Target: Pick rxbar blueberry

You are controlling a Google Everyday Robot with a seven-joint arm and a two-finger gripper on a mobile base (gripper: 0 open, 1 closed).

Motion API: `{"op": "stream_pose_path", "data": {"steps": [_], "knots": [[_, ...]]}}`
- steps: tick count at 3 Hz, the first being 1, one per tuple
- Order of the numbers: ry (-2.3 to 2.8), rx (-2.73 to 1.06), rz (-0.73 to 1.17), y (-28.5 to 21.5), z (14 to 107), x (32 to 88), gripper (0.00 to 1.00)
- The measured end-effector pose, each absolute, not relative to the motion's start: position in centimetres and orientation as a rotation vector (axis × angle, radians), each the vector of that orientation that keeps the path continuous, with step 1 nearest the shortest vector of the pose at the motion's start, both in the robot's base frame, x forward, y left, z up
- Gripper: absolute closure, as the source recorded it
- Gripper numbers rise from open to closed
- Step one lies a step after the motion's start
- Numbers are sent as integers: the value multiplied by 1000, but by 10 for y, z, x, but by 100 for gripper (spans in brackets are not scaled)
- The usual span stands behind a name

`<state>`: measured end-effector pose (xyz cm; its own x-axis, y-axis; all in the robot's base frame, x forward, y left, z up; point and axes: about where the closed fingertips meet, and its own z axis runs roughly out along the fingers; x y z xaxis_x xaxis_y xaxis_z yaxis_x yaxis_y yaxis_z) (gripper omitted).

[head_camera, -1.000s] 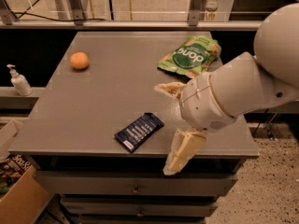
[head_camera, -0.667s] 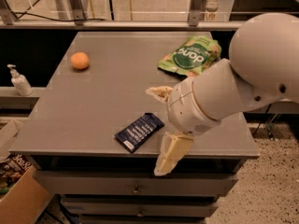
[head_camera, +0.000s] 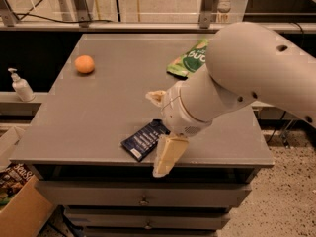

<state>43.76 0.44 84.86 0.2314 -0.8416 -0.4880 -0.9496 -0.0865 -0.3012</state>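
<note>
The rxbar blueberry (head_camera: 140,141) is a small flat navy bar with white text, lying near the front edge of the grey table (head_camera: 103,107). My gripper (head_camera: 156,134) hangs over the bar's right end with its two cream fingers spread wide. One finger (head_camera: 157,97) is behind the bar and the other (head_camera: 168,155) reaches past the table's front edge. The gripper is open and holds nothing. My white arm hides the bar's far right end.
A green snack pouch (head_camera: 186,61) lies at the back right, partly behind my arm. A round orange fruit (head_camera: 84,64) sits at the back left. A soap pump bottle (head_camera: 20,86) stands left of the table. A cardboard box (head_camera: 17,201) is on the floor at lower left. Drawers are below the tabletop.
My arm and gripper have moved left toward the bar; the fingers now straddle its right end. The bar, pouch and orange have not moved.
</note>
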Motion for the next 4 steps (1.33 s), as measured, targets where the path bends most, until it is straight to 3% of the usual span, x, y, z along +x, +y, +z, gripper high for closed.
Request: {"op": "stream_pose_path", "data": {"steps": [2,3,4], "knots": [[1693,-1963,217,-5,825,481,0],[1728,-1958,227,-7,814,489,16],[1749,-1954,226,-8,816,493,41]]}}
